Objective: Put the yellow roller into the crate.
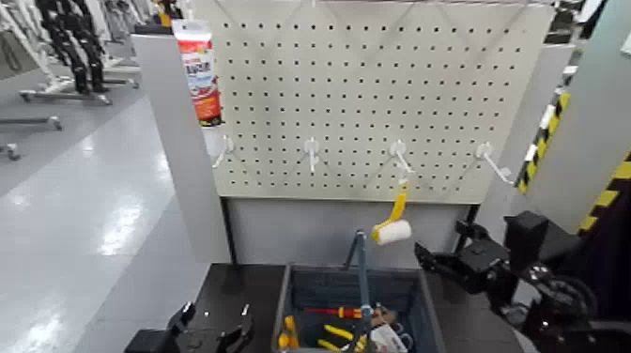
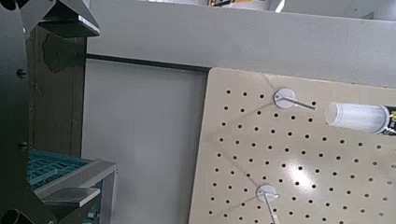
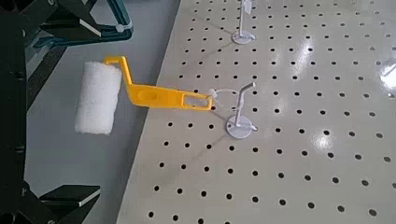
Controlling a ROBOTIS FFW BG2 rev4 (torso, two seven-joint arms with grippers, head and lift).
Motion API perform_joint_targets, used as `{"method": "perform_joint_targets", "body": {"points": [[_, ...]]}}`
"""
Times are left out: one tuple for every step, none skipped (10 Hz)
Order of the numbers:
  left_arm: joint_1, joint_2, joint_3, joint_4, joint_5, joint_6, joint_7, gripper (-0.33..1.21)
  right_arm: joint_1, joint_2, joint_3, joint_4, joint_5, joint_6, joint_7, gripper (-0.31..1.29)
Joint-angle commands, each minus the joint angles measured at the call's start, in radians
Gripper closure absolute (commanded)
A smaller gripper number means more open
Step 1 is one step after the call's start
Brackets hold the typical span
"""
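Your yellow roller [image 1: 394, 223] hangs by its handle loop from a pegboard hook [image 3: 235, 105] at centre frame, just above the crate [image 1: 357, 310], so lift it clear first; right hand [image 1: 441, 261] beside it and left hand [image 1: 211, 329] lower left, both open and empty.

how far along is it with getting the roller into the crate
Nothing is done yet: the yellow roller hangs from a pegboard hook above the crate. The right gripper sits open beside it; the left gripper waits low. Grasping, unhooking and dropping remain.
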Motion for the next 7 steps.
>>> {"method": "perform_joint_targets", "body": {"points": [[-0.002, 0.000, 0.000, 0.000, 0.002, 0.002, 0.000, 0.10, -0.089, -0.051, 0.043, 0.072, -0.017, -0.004, 0.043, 0.14], [-0.002, 0.000, -0.002, 0.000, 0.002, 0.004, -0.002, 0.10, -0.123, -0.066, 0.060, 0.106, -0.026, -0.012, 0.063, 0.14], [-0.003, 0.000, -0.002, 0.000, 0.004, 0.004, -0.002, 0.10, -0.158, -0.080, 0.083, 0.153, -0.045, -0.032, 0.083, 0.14], [-0.005, 0.000, -0.003, 0.002, 0.004, 0.005, -0.002, 0.10, -0.187, -0.090, 0.100, 0.192, -0.055, -0.047, 0.097, 0.14], [-0.007, 0.000, -0.003, 0.002, 0.004, 0.005, -0.003, 0.10, -0.216, -0.100, 0.120, 0.227, -0.063, -0.058, 0.115, 0.14], [-0.010, 0.000, -0.005, 0.003, 0.005, 0.005, -0.005, 0.10, -0.245, -0.112, 0.143, 0.267, -0.077, -0.067, 0.134, 0.14], [-0.010, 0.000, -0.006, 0.005, 0.007, 0.008, -0.006, 0.10, -0.279, -0.120, 0.163, 0.319, -0.098, -0.087, 0.155, 0.14]]}}
